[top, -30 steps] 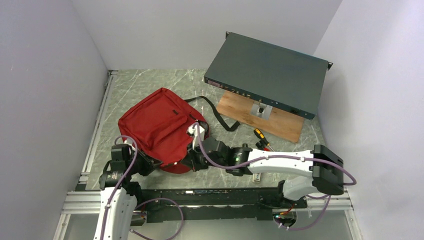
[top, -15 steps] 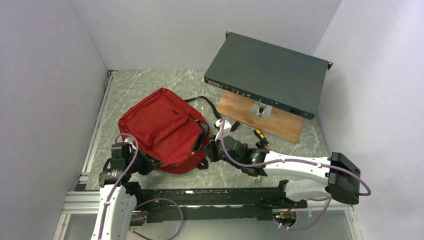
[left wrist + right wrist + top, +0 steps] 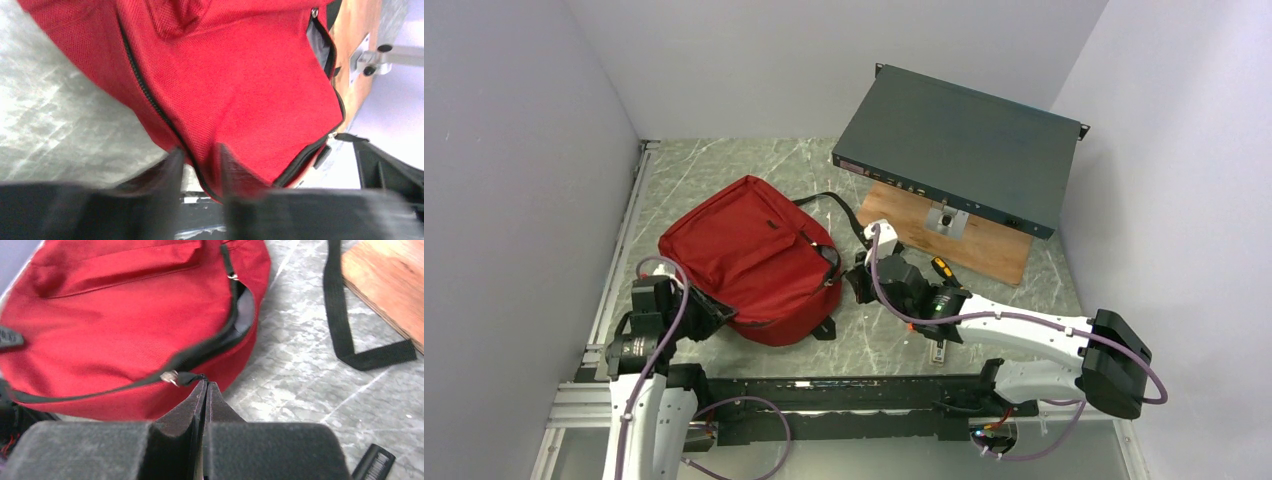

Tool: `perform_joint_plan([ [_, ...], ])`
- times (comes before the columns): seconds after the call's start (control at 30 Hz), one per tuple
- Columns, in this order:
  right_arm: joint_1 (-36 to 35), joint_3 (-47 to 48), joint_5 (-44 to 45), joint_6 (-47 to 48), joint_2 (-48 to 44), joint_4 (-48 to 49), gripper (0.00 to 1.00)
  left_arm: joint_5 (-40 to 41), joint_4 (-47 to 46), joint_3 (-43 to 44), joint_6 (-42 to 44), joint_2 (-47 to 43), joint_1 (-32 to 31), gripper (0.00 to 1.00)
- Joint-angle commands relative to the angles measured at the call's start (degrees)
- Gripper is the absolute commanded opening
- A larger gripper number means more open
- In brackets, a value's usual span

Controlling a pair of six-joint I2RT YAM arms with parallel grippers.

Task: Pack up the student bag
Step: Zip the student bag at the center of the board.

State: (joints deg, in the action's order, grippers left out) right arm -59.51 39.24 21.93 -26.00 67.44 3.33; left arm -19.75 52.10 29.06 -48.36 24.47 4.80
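The student bag, dark red with black zips, lies flat on the marble table left of centre. My right gripper is at its right edge and is shut on the black zipper pull; its tips meet with no gap. Behind the pull the zip gapes and shows grey lining. My left gripper is at the bag's near left corner. In the left wrist view its jaws stand narrowly apart, above the red fabric and a zip line of the bag, holding nothing.
A flat dark teal metal box rests tilted on a wooden board at the back right. A yellow-handled screwdriver lies near the board. The bag's black strap trails across the table. Walls close in on both sides.
My right gripper has drawn the zipper pull from the bag's near edge round to its right side. My left arm has risen a little, and its jaws have opened at the bag's corner.
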Motion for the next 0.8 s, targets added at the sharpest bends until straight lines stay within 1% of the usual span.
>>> perform_joint_plan([
  [0.0, -0.3, 2.2, -7.0, 4.0, -0.2, 4.7, 0.00, 2.9, 1.1, 5.9, 7.4, -1.0, 0.3, 0.45],
  [0.03, -0.7, 1.9, -8.3, 3.7, 0.0, 5.3, 0.00, -0.1, -0.4, 6.6, 9.7, -1.4, 0.3, 0.58],
  [0.07, -1.0, 1.6, -9.7, 3.3, -0.1, 6.1, 0.00, -2.2, -1.7, 7.2, 11.8, -1.9, 0.3, 0.68],
  [0.13, -1.3, 0.9, -11.5, 2.2, -0.4, 7.2, 0.00, -7.6, -4.4, 8.7, 15.9, -2.3, 0.3, 0.81],
  [0.17, -1.4, 0.7, -12.0, 1.8, -0.7, 7.4, 0.00, -10.9, -5.8, 9.7, 17.7, -2.1, 0.2, 0.91],
  [0.2, -1.4, 0.6, -12.2, 1.4, -0.9, 7.3, 0.00, -14.1, -7.4, 10.3, 19.3, -1.5, 0.2, 0.93],
  [0.27, -1.4, 0.6, -12.1, 1.3, -1.2, 6.9, 0.00, -17.8, -9.7, 11.2, 21.1, -0.1, -1.0, 0.89],
  [0.3, -1.4, 0.7, -12.0, 1.3, -1.4, 6.7, 0.00, -18.1, -11.1, 11.5, 21.5, 0.6, -2.8, 0.88],
  [0.37, -1.4, 0.8, -12.0, 1.1, -1.6, 6.5, 0.00, -14.9, -13.2, 12.1, 21.5, 2.4, -9.7, 0.86],
  [0.43, -1.4, 0.8, -11.9, 0.9, -1.7, 6.5, 0.00, -7.5, -15.4, 12.6, 21.0, 5.3, -19.9, 0.85],
  [0.47, -1.3, 0.9, -11.5, 0.8, -1.7, 6.2, 0.00, -2.8, -16.3, 13.3, 20.6, 7.5, -26.3, 0.84],
  [0.53, -1.3, 1.2, -11.1, 0.3, -1.8, 5.3, 0.00, 10.7, -17.5, 15.1, 20.5, 12.2, -39.7, 0.84],
  [0.57, -1.2, 1.5, -11.0, 0.1, -2.0, 4.9, 0.00, 16.5, -18.2, 16.0, 20.9, 14.8, -45.6, 0.84],
  [0.6, -1.2, 1.7, -10.9, -0.2, -2.4, 4.2, 0.00, 21.1, -19.1, 16.6, 21.2, 17.1, -50.1, 0.83],
  [0.63, -1.2, 1.8, -10.8, -0.8, -2.7, 3.6, 0.00, 24.7, -19.9, 17.2, 21.1, 19.5, -53.5, 0.81],
  [0.67, -1.1, 1.7, -10.5, -1.4, -3.1, 2.8, 0.00, 27.2, -20.7, 17.2, 20.6, 21.7, -55.5, 0.80],
  [0.77, -1.0, 1.4, -10.2, -3.9, -3.8, 2.1, 0.00, 29.0, -24.7, 16.0, 19.8, 26.4, -57.5, 0.73],
])
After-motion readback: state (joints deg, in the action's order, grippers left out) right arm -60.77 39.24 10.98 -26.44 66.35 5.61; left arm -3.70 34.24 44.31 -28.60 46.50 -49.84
